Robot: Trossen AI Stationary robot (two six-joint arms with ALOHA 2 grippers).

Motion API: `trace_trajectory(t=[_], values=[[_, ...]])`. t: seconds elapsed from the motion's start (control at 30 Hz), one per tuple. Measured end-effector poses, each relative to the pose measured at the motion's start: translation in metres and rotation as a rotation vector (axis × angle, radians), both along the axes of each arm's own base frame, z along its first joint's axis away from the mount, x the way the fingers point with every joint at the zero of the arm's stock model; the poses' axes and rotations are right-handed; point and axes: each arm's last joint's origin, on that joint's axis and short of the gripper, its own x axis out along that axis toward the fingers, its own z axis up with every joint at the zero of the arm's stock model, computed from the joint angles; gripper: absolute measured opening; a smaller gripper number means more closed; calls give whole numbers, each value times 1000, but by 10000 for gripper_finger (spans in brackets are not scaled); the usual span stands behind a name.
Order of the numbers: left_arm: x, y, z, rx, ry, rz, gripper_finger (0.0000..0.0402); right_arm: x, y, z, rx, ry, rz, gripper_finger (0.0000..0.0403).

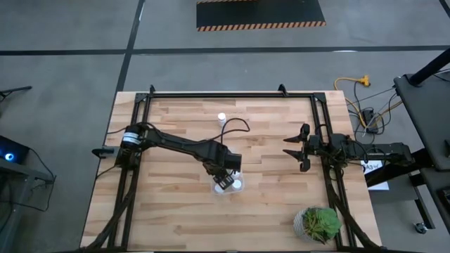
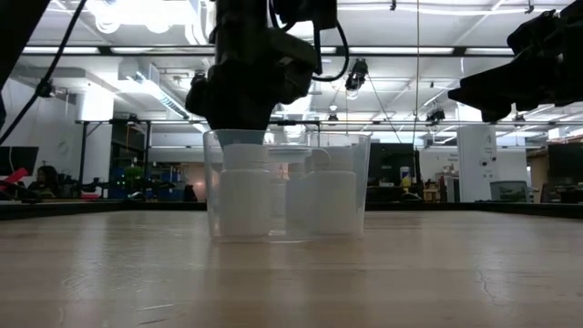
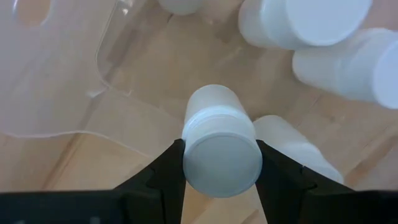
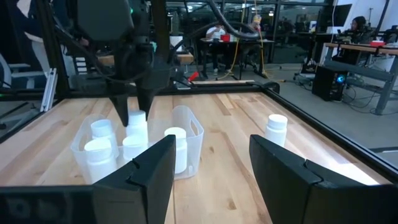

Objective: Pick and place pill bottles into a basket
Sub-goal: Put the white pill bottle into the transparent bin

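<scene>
The left pincer (image 3: 221,163) is clamped on a pill bottle (image 3: 221,149) inside the basket (image 4: 186,134), among other bottles (image 4: 99,152). The right pincer (image 1: 295,147), jaws apart, hovers well beside the basket; one bottle (image 1: 221,118) stands on the counter (image 1: 267,190) beyond it.

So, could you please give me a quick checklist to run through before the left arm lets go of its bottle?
1. Left gripper shut on a bottle: ok.
2. Held bottle over the basket, not outside it: ok.
3. Free floor under the held bottle: cannot tell; other bottles stand close by.
4. Basket upright on the table: ok.
5. Right gripper open, holding nothing, off at the right side: ok.
6. All bottles in: not ok; a lone bottle stands near the far edge.
</scene>
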Motion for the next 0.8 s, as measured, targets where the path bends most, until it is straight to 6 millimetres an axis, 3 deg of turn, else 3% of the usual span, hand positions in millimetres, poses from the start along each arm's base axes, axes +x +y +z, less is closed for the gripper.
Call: trace_trajectory(t=[0.57, 0.8], values=[[-5, 1, -15, 20, 39, 3, 143, 0, 0, 0, 0, 0, 0, 194], [-4, 0, -12, -7, 29, 0, 241, 0, 0, 0, 0, 0, 0, 194]])
